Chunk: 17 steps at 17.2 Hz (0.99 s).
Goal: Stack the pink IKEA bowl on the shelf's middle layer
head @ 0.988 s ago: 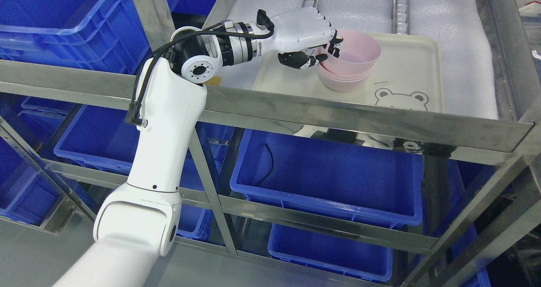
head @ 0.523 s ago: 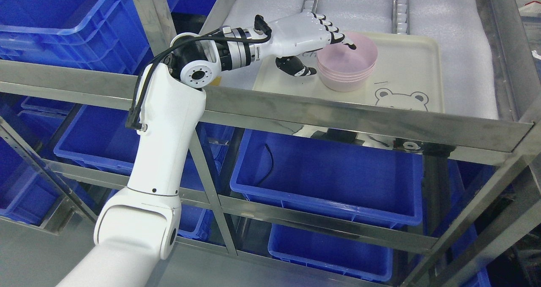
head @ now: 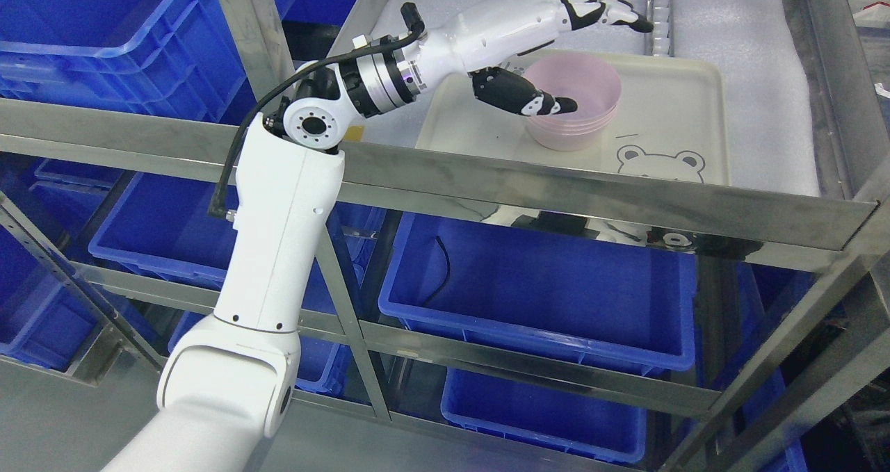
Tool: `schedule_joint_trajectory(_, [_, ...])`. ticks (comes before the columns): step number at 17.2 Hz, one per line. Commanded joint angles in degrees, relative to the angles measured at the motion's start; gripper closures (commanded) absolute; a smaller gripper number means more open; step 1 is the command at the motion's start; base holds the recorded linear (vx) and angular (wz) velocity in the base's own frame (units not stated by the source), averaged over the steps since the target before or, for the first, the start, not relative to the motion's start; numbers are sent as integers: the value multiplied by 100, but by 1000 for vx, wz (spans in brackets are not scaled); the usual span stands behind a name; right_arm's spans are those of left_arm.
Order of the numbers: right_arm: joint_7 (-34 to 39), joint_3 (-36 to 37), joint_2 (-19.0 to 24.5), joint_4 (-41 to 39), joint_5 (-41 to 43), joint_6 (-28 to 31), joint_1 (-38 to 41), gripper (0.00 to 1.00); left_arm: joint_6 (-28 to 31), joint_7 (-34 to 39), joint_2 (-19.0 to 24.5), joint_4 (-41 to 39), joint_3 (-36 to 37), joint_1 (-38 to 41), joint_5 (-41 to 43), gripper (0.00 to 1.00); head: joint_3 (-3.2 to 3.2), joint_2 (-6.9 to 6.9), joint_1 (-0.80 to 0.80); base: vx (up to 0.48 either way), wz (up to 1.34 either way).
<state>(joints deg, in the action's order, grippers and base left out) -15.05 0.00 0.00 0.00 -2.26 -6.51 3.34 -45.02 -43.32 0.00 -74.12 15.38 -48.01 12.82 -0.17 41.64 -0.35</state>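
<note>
Steel shelving (head: 556, 197) fills the frame, with blue bins (head: 542, 298) below and at upper left, several cut off by the edges. Right of centre near the top, a cream tray (head: 681, 110) carries the nested pink bowls (head: 573, 103). Above them hangs the left hand (head: 549, 23), fingers (head: 612, 13) spread and holding nothing, its dark thumb crossing the stack's near rim; whether it touches is unclear.

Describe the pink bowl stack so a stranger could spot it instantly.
Find the steel shelf lined with white foam; a cream tray with a bear drawing lies on it. The pink bowl stack stands at the tray's middle, beneath the open left hand, the only pink thing among blue bins.
</note>
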Motion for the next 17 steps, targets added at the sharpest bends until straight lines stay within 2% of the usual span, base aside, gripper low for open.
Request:
schedule_joint_trajectory(1, [2, -27, -100, -100, -3, -8, 0, 0, 2, 103, 100, -780, 2536, 1160, -1185, 24, 0, 0, 0, 0, 0])
schedule_joint_trajectory(3, [2, -27, -100, -100, -3, -8, 0, 0, 2, 95, 100, -850, 2882, 1670, -1150, 24, 0, 0, 0, 0, 0])
schedule_joint_trajectory(8, [2, -18, -100, -100, -3, -8, 0, 0, 2, 60, 100, -929, 2813, 2821, -816, 24, 0, 0, 0, 0, 0])
schedule_joint_trajectory(13, [2, -27, -100, -100, 6, -8, 0, 0, 2, 104, 100, -781, 1962, 4245, -807, 24, 0, 0, 0, 0, 0])
schedule_joint_trajectory(15, [2, -27, -100, -100, 6, -8, 0, 0, 2, 218, 100, -334, 1296, 4641, -816, 24, 0, 0, 0, 0, 0])
schedule_joint_trajectory(17, [2, -27, -100, -100, -3, -8, 0, 0, 2, 725, 100, 184, 724, 4748, -816, 24, 0, 0, 0, 0, 0])
